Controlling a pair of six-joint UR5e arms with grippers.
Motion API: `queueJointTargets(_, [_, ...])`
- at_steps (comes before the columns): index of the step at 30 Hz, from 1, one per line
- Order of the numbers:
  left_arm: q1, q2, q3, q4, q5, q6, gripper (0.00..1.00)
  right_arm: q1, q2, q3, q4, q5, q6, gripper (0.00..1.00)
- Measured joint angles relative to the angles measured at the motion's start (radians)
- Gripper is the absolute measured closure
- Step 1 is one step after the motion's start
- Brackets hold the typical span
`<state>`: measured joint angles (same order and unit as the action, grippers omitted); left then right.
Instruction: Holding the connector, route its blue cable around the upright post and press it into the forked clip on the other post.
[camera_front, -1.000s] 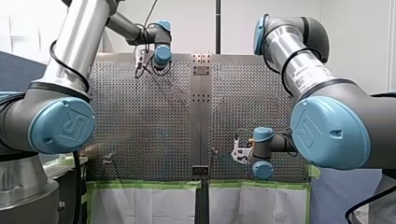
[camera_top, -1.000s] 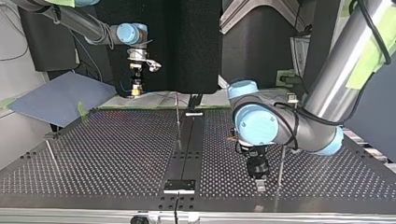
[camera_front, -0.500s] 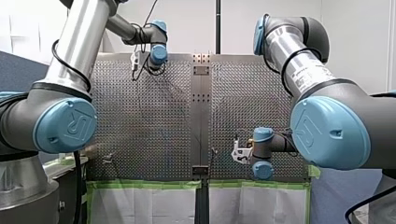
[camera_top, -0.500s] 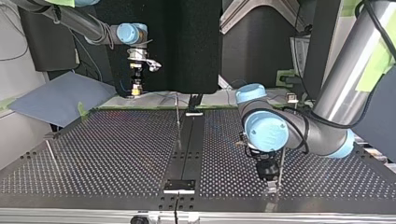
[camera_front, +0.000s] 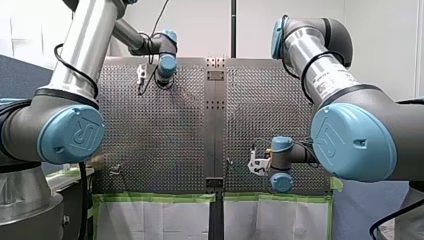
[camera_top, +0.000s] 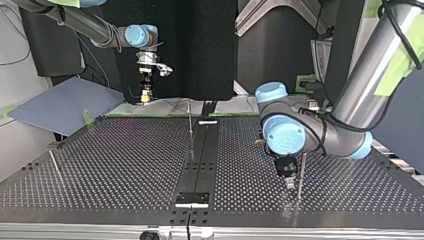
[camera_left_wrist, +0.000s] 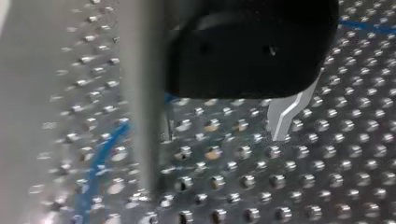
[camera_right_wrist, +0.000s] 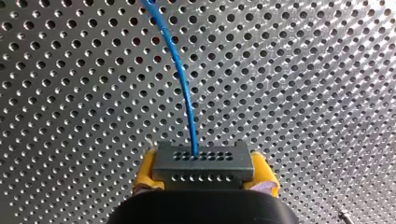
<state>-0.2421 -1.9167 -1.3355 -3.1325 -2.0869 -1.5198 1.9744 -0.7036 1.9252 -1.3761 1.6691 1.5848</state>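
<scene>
Front view: the left gripper (camera_front: 141, 75) is hanging over the table's (camera_front: 165, 130) far end, and the right gripper (camera_front: 257, 165) is hanging nearer. Top view: the left gripper is hovering just beside the upright post (camera_top: 300, 172). Left wrist view: its jaws are standing apart. Right wrist view: yellow pads (camera_right_wrist: 144, 173) are clamping the connector (camera_right_wrist: 203, 161), with the blue cable (camera_right_wrist: 182, 84) running ahead.

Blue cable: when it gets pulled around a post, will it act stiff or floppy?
Probably springy rather than limp: the blue cable leaves the connector in one smooth curve, no kinks. It looks thin, so likely light and easy to bend. The connector sits between my right gripper's yellow pads, so a pull probably won't free it.
</scene>
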Motion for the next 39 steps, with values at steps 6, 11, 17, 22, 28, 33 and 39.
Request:
queueJointTargets(6, [-0.007,-0.001,-0.027,0.036,0.003,0.023,0.0,0.0,0.0,0.002,0.0,0.0,0.0,1.0])
queueJointTargets(11, [-0.011,-0.008,-0.03,0.053,-0.002,0.043,0.0,0.001,0.0,0.002,0.001,0.0,0.0,1.0])
queueJointTargets(17, [-0.026,-0.048,-0.031,0.057,-0.006,0.075,0.0,0.001,0.0,0.004,0.001,0.0,-0.001,1.0])
queueJointTargets(22, [-0.044,-0.067,-0.031,0.07,-0.008,0.078,0.0,0.001,0.0,0.005,0.0,0.0,-0.001,1.0])
queueJointTargets(28, [-0.058,-0.07,-0.031,0.076,-0.01,0.08,0.0,0.0,0.0,0.005,0.0,0.0,0.0,1.0])
queueJointTargets(33, [-0.067,-0.07,-0.033,0.077,-0.018,0.087,0.0,0.0,0.0,0.004,-0.001,0.0,0.0,1.0])
queueJointTargets(39, [-0.073,-0.07,-0.071,0.111,-0.063,0.13,0.0,0.0,0.0,0.005,-0.003,0.0,0.0,1.0])
